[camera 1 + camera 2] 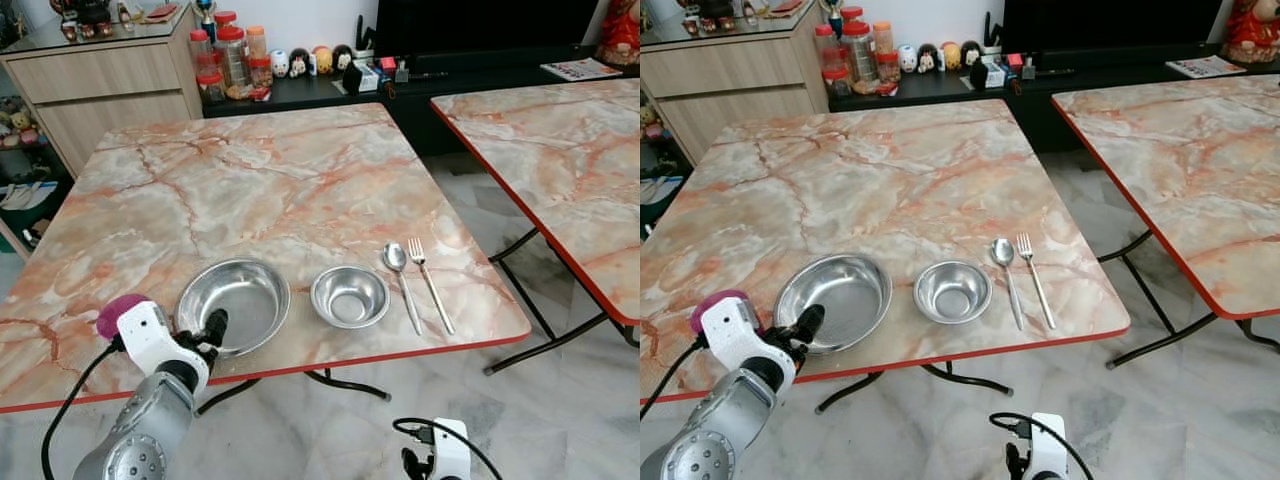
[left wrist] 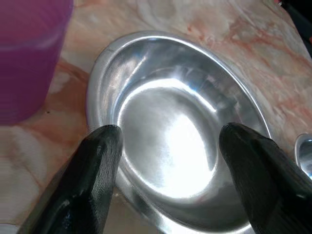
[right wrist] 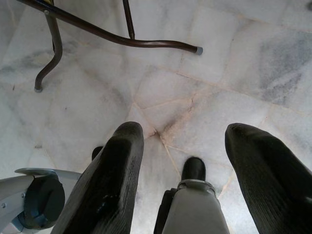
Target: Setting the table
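Two steel bowls along the counter's near edge; we note left claw spread over the larger, right claw spread above floor

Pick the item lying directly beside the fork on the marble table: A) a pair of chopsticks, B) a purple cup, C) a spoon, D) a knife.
C. The spoon lies right beside the fork on its left, parallel to it, to the right of the small steel bowl, near the table front edge.
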{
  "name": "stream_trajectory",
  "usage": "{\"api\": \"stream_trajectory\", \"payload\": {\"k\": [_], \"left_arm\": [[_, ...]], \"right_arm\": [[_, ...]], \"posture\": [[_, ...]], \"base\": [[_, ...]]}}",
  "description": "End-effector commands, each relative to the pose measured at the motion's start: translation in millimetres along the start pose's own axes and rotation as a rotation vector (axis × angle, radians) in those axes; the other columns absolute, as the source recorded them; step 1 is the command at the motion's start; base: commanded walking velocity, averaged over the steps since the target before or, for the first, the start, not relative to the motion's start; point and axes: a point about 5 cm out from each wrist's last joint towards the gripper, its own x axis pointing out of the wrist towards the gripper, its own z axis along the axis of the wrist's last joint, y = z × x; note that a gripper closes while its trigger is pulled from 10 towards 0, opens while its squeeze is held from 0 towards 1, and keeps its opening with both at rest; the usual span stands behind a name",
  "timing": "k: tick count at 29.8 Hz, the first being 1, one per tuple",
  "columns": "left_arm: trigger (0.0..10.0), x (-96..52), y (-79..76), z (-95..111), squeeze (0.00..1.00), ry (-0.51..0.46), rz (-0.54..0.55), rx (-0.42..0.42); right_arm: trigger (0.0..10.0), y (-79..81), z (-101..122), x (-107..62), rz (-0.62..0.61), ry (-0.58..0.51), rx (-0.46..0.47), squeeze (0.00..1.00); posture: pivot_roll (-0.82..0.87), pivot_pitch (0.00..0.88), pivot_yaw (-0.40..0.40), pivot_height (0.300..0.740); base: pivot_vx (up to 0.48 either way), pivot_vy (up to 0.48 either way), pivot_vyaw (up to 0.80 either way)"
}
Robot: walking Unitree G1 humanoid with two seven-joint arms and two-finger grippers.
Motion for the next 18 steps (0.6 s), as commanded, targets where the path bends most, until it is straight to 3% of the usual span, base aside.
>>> {"api": "stream_trajectory", "payload": {"k": [1, 9, 18], "left_arm": [[10.0, -8.0, -0.1, 12, 0.0, -0.047, 0.006, -0.006], [10.0, -15.4, 1.1, 19, 0.0, -0.061, 0.012, 0.014], [10.0, -18.8, 15.8, 3, 0.0, 0.026, 0.114, 0.034]], "right_arm": [[10.0, 1.7, -1, 0.1, 0.0, 0.006, 0.007, 0.0], [10.0, 5.1, 0, 0.7, 0.011, 0.007, 0.0, 0.0], [10.0, 7.5, 2, 1.5, 0.018, 0.003, -0.003, 0.0]], "posture": [[0.16, 0.0, 0.033, 0.74], [0.18, 0.0, 0.03, 0.74], [0.17, 0.0, 0.026, 0.74]], "base": [[0.0, 0.0, 0.0], [0.0, 0.0, 0.0], [0.0, 0.0, 0.0]]}}
